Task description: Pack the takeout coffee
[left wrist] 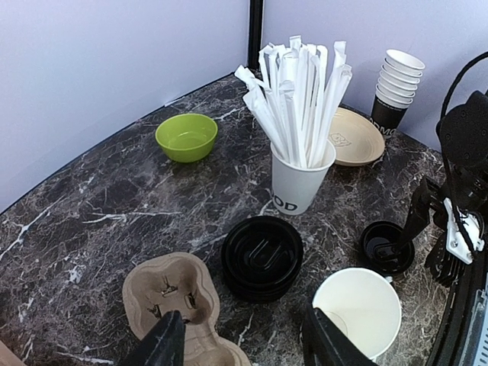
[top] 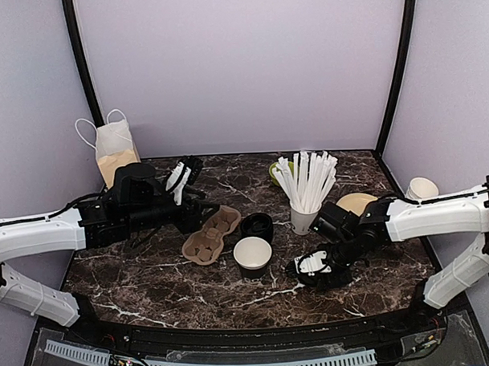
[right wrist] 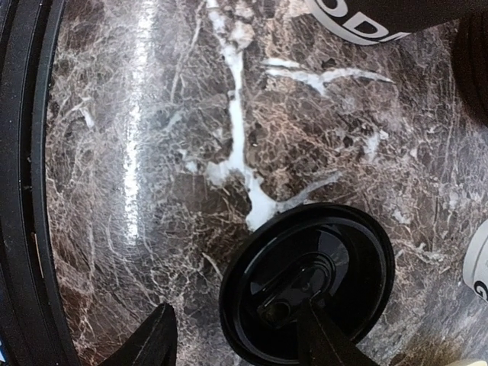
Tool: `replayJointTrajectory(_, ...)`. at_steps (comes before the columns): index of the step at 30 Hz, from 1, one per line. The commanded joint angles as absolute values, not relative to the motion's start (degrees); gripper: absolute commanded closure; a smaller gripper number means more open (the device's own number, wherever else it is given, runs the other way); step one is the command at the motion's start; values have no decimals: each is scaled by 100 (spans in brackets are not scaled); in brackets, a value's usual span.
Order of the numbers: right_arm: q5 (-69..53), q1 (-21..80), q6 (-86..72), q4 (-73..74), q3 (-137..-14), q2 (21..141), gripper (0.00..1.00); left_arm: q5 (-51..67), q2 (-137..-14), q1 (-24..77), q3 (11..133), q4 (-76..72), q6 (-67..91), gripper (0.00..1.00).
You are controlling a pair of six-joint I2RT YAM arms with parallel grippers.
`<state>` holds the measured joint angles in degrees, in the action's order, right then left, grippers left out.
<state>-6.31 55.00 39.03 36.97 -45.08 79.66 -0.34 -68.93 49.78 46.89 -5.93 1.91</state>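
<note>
A: Nearest first: right claw (right wrist: pixel 232 343), tips at the bottom of its own view, straight over a loose lid (right wrist: pixel 305 282) lying flat on the table (right wrist: pixel 152 152).
B: State?
A: Apart. One tip sits over the lid's middle, the other outside the rim, with bare marble between it and the rim. No pinch visible. My read: it straddles the rim because a flat lid offers nothing else to grab.
B: Coffee?
A: Cup (top: pixel 253 255) upright, mouth open, no lid on. It's just beside the right claw, on the left-arm side. Upright and open so the lid can go down on it, I'd say.
B: Left claw (left wrist: pixel 244 343)?
A: Apart, nothing in it, hovering. Carrier (left wrist: pixel 175 305) just below its tips, wells up. Lid stack (left wrist: pixel 261 255) just ahead, cup ahead and to its right.
B: Why there?
A: Guess: parked by the carrier, ready for the capped cup. Bag (top: pixel 115 151) stands upright left of that claw, at the back, probably the last stop.
B: Stage?
A: Lidding not done, nothing packed yet.
</note>
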Motion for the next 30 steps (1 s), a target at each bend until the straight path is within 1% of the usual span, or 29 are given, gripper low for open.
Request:
replayJointTrajectory(1, -711, 5585, 4016, 3692, -4443, 8139, 45, -193, -6770, 5012, 4805, -604, 56, 45)
replayJointTrajectory(5, -432, 5583, 3893, 3452, -4396, 8297, 48, -200, -6794, 5013, 4778, -650, 52, 45)
replayJointTrajectory(10, -192, 5590, 3824, 3308, -4475, 8465, 60, -189, -6831, 5018, 4780, -685, 44, 45)
replayJointTrajectory(18, -279, 5588, 3719, 3398, -4557, 8565, 71, -202, -6838, 5016, 4730, -756, 43, 45)
replayJointTrajectory(27, -517, 5583, 3547, 3699, -4752, 8494, 90, -176, -6834, 5017, 4717, -826, 44, 45)
replayJointTrajectory(30, -867, 5574, 3414, 4106, -5084, 8286, 92, -142, -6842, 5017, 4742, -890, -131, 45)
